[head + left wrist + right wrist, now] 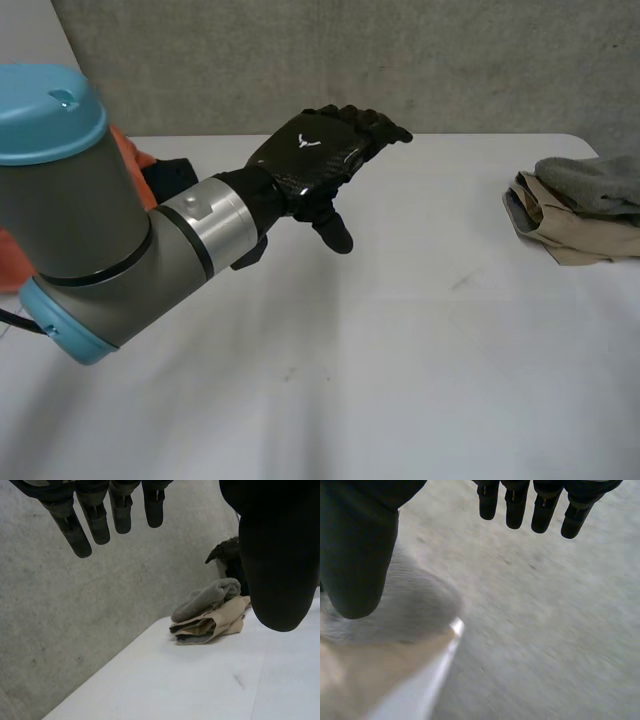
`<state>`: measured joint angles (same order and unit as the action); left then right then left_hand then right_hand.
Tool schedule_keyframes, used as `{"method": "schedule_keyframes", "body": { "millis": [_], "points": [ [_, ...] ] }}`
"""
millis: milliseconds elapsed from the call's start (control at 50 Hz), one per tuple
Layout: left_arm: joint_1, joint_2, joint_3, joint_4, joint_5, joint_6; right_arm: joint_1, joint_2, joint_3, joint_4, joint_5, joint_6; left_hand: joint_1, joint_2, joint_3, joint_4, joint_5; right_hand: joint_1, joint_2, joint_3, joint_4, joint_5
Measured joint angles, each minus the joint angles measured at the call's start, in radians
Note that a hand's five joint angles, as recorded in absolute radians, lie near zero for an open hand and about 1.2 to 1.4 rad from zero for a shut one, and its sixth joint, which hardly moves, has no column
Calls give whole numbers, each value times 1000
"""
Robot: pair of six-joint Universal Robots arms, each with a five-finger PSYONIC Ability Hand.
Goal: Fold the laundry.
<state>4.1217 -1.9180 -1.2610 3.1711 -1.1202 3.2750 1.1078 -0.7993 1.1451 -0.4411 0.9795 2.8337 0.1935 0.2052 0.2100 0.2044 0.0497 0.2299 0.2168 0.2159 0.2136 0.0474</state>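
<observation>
My left hand (310, 150) hovers open above the middle of the white table (400, 380), fingers (95, 520) straight and thumb apart, holding nothing. At the table's right edge lies a small pile: a grey cloth (595, 180) on top of a folded tan cloth (575, 235). The left wrist view shows the same grey cloth (207, 597) and tan cloth (220, 622) beyond the hand. My right hand (355, 555) is open just above the grey cloth (415, 605) and the tan cloth (370, 670), with straight fingers (540, 510) and nothing in them.
An orange cloth (130, 150) and a dark item (175, 178) lie at the table's left, partly behind my left arm. A grey concrete wall (400, 60) runs along the table's far edge.
</observation>
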Motion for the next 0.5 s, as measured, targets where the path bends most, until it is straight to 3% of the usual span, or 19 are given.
{"method": "schedule_keyframes", "body": {
  "millis": [100,160,220,280,320,380,480,500],
  "points": [
    [-4,31,0,1,0,-1,-23,-111,-52,177,124,-127,0,0,0,0,0,0,0,0,0,0],
    [-3,55,6,4,-3,-3,-9,-190,-83,225,243,-231,0,0,0,0,0,0,0,0,0,0],
    [2,80,15,13,-21,-3,57,-256,-87,183,334,-296,0,0,0,0,0,0,0,0,0,0],
    [15,107,25,39,-82,3,180,-316,-37,61,372,-312,0,0,0,0,0,0,0,0,0,0],
    [42,123,29,70,-149,16,260,-356,29,-31,360,-303,0,0,0,0,0,0,0,0,0,0],
    [154,134,28,126,-276,85,429,-464,257,-227,243,-278,0,0,0,-1,0,0,0,0,0,0],
    [337,60,26,158,-345,254,549,-543,513,-318,85,-274,-2,0,0,-2,0,0,0,0,0,0],
    [337,60,26,158,-345,254,549,-543,513,-318,85,-274,-2,0,0,-2,0,0,0,0,0,0]
  ]
}}
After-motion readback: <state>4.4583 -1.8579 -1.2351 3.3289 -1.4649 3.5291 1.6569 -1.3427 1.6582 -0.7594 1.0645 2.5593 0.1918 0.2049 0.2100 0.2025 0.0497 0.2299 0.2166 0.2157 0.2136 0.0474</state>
